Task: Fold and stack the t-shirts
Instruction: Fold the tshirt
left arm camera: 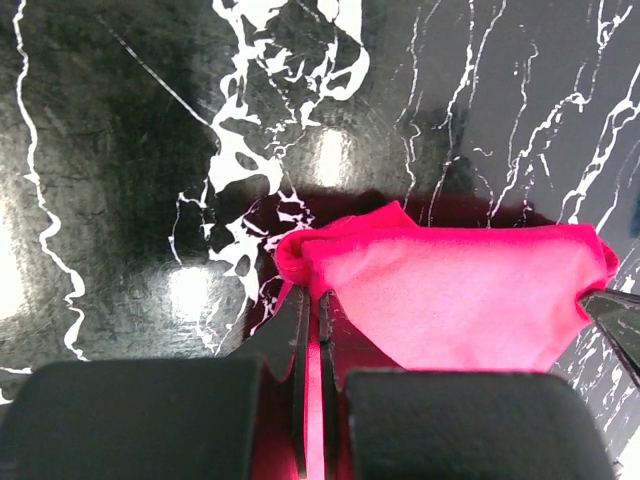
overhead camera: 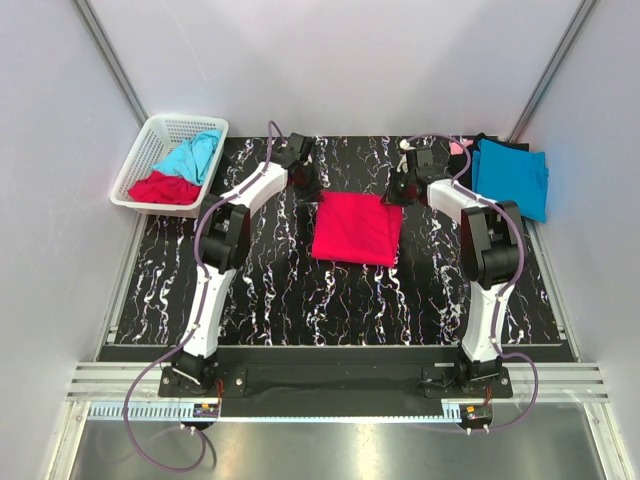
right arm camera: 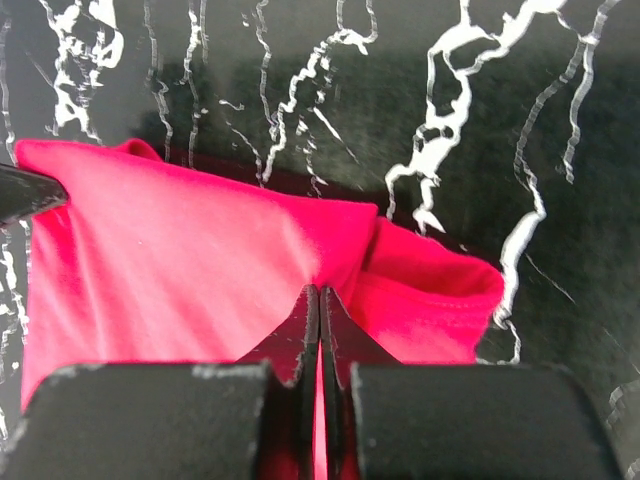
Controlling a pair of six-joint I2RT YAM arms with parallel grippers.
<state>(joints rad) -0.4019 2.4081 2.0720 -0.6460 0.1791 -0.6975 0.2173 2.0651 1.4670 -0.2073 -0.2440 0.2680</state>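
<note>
A folded crimson t-shirt (overhead camera: pixel 356 228) lies in the middle of the black marbled table (overhead camera: pixel 270 290). My left gripper (overhead camera: pixel 312 190) is shut on the shirt's far left corner; in the left wrist view the red cloth (left arm camera: pixel 450 300) is pinched between the fingers (left arm camera: pixel 292 330). My right gripper (overhead camera: pixel 400 192) is shut on the far right corner, with cloth (right arm camera: pixel 200 270) clamped between its fingers (right arm camera: pixel 345 330). A folded turquoise t-shirt (overhead camera: pixel 510 178) lies at the far right on darker cloth. Crumpled turquoise (overhead camera: pixel 192 155) and red (overhead camera: pixel 165 188) t-shirts sit in the basket.
The white lattice basket (overhead camera: pixel 145 150) stands on the table's far left corner. A scrap of pale pink cloth (overhead camera: pixel 458 147) shows beside the turquoise stack. Grey walls close in on both sides. The arm bases stand at the near edge.
</note>
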